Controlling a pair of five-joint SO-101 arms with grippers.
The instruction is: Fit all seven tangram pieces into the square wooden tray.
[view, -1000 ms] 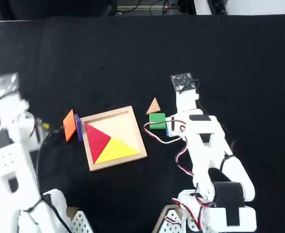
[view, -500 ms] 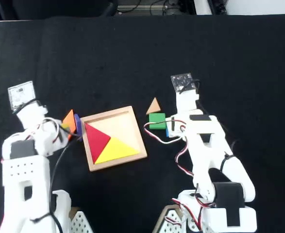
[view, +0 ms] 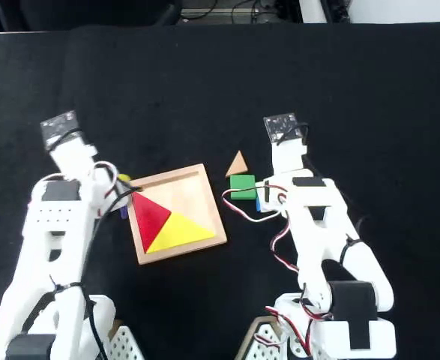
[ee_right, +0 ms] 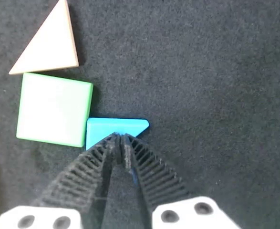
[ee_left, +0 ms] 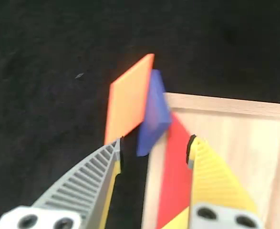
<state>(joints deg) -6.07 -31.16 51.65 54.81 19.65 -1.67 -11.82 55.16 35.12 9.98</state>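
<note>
**Two tangram pieces in, five still out**

My left hand (ee_left: 155,143) hangs open, one finger on each side of the rim of the square wooden tray (view: 186,189). Inside the tray lie two large flat triangles, edge to edge: a red triangle (view: 151,216) and a yellow triangle (view: 181,231). An orange piece (ee_left: 129,98) and a dark blue piece (ee_left: 151,114) sit together at the tray's outer edge, and the blue one overlaps the rim. On the black cloth desk (view: 205,90), three more pieces cluster: a pale wooden triangle (view: 237,163), a green square (view: 243,186) and a small light blue triangle (ee_right: 113,130). My right hand (ee_right: 119,141) is closed, its tips pressed together over the light blue triangle.
</note>
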